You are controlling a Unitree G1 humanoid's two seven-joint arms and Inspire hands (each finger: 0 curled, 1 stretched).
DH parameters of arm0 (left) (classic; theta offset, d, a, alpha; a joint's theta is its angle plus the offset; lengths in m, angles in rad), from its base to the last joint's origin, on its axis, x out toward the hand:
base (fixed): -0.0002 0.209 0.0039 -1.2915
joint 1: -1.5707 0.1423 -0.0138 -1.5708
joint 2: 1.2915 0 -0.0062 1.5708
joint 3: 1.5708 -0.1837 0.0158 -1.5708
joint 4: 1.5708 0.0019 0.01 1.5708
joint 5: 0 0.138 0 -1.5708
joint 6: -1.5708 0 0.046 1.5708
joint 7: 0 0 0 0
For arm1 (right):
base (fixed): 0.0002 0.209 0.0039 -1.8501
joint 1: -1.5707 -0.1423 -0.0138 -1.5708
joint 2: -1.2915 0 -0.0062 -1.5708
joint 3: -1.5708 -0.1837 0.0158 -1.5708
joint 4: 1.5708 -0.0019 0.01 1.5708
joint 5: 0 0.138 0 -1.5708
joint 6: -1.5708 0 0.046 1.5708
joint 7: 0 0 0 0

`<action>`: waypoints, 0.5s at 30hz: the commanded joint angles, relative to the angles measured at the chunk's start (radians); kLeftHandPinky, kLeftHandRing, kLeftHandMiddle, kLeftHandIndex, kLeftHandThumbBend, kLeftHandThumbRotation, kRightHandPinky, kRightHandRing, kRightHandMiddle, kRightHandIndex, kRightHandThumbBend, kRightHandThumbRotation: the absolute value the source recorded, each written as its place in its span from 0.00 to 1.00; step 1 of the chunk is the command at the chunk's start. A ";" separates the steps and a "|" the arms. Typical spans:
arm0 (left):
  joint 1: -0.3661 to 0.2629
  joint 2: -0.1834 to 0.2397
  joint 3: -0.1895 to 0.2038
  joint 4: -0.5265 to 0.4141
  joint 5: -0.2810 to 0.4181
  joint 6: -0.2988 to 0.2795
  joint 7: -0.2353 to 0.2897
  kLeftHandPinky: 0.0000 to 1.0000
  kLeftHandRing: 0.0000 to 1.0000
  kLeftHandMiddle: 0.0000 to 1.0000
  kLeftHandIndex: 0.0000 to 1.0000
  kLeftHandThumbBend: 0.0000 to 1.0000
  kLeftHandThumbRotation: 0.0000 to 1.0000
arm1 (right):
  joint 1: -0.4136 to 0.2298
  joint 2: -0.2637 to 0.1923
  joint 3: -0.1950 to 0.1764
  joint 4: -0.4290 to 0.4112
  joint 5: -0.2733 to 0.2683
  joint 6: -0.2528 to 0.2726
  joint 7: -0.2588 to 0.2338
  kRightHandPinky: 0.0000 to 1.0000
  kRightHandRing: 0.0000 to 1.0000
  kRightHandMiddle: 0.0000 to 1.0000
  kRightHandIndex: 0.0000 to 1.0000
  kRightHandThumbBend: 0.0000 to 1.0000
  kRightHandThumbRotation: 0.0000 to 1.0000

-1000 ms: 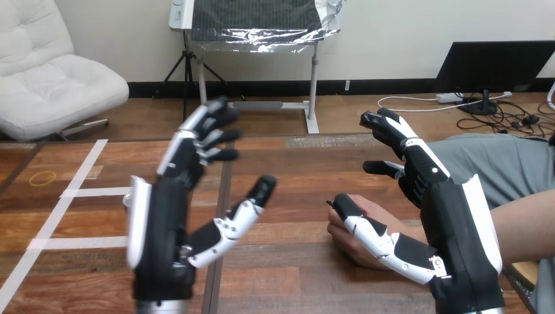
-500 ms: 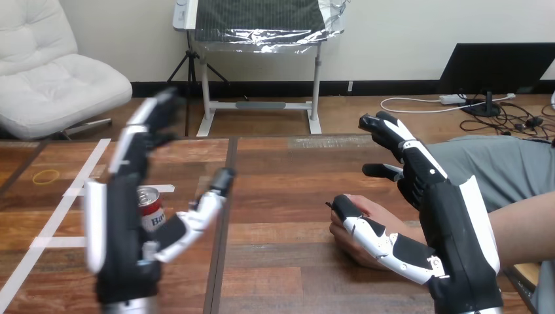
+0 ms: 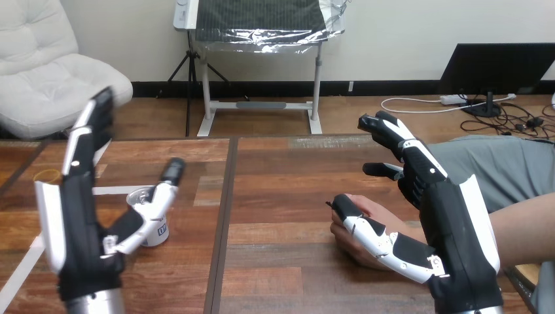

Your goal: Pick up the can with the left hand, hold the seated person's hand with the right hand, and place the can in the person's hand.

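Observation:
A silver and red can (image 3: 154,229) stands upright on the wooden table (image 3: 281,190) at the left. My left hand (image 3: 82,242) is raised just left of it, open, with straight fingers pointing up and its thumb crossing in front of the can's top. The person's hand (image 3: 378,209) rests on the table at the right, their forearm reaching in from the right edge. My right hand (image 3: 458,242) hovers over it, open; the fingers point up and away, and the thumb lies across the top of the person's hand.
White tape strips (image 3: 118,190) run across the table's left part, and a yellow rubber band (image 3: 46,175) lies near the far left edge. A dark seam (image 3: 221,216) splits the tabletop down the middle.
My left hand has swung to the left and lower, uncovering the can, which now shows beside its thumb. My right hand and the person's hand have stayed in place.

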 commanded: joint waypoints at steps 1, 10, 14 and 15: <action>-0.074 0.034 0.024 0.064 0.007 0.004 0.015 0.89 0.90 0.89 0.87 0.67 0.23 | -0.065 -0.005 -0.012 0.003 -0.005 -0.002 0.000 0.74 0.91 0.94 0.83 0.51 0.00; -0.134 0.092 0.050 0.211 0.043 -0.028 0.074 0.94 0.93 0.91 0.89 0.68 0.28 | -0.066 -0.005 -0.012 0.001 -0.006 0.004 0.002 0.74 0.90 0.93 0.82 0.52 0.00; -0.162 0.120 0.053 0.282 0.057 -0.030 0.095 0.95 0.94 0.92 0.90 0.70 0.31 | -0.067 -0.005 -0.012 -0.004 -0.007 0.012 0.005 0.74 0.90 0.93 0.82 0.52 0.00; -0.167 0.126 0.053 0.295 0.060 -0.029 0.098 0.95 0.94 0.92 0.91 0.70 0.33 | -0.067 -0.006 -0.012 -0.005 -0.006 0.015 0.006 0.74 0.90 0.93 0.82 0.52 0.00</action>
